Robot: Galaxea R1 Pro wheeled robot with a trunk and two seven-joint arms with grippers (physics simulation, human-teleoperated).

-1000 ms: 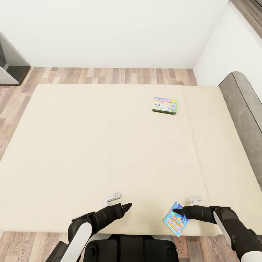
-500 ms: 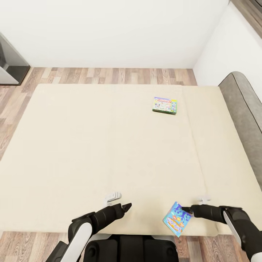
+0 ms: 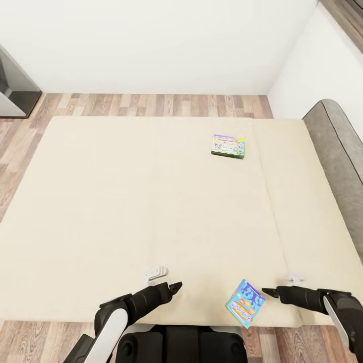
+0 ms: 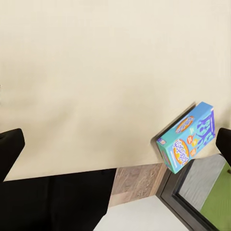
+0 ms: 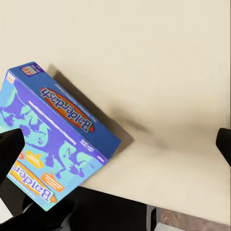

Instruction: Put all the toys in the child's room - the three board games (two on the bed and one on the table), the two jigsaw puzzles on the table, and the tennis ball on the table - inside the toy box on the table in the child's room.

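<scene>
Right tool (image 3: 270, 291) gapes beside blue board game (image 3: 245, 303) at the bed (image 3: 151, 201) edge; I risk nudging it off.

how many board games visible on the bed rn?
2. The blue board game lies at the mattress's near edge, just beside the right hand. The green-edged Monopoly box lies farther up the bed, toward the headboard side. None appear hidden.

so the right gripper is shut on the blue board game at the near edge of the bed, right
Not quite. The right gripper is open and clear of the blue board game, as the head view shows. The game does lie at the near edge of the bed.
</scene>
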